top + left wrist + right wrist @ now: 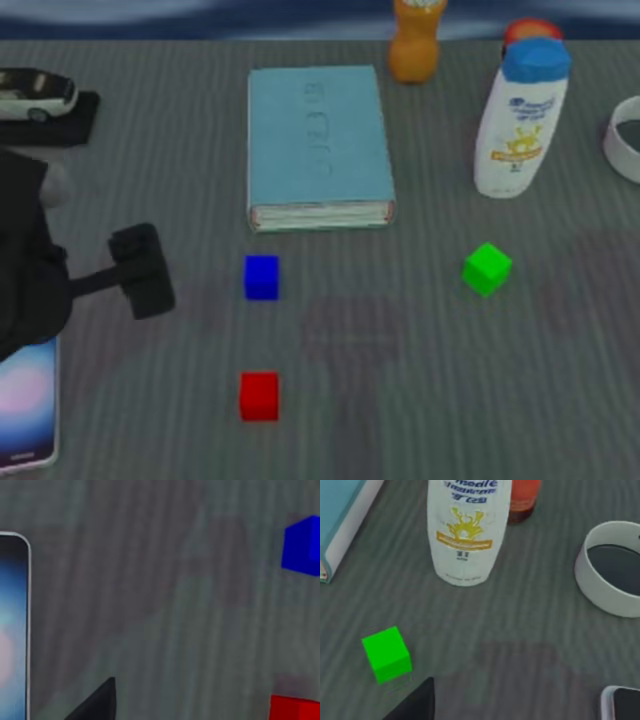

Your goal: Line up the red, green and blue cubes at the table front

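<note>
Matte and plain, the three cubes lie apart on the ribbed grey table [420, 400]: the red cube [259, 395] is nearest the front, the blue cube [261, 277] is set behind it just before a pale blue book [318, 148], and the green cube [487, 268] is well to the right, rotated. The left gripper [142, 270] is held empty left of the blue cube; whether it is wide or narrow cannot be told. The right gripper is not seen from above. The cubes are judged light, rigid and not fragile, best pinched across two opposite flat faces.

blue cube [261, 277] in front of book [318, 146], red cube [259, 395] nearer front, green cube [487, 268] right
</note>
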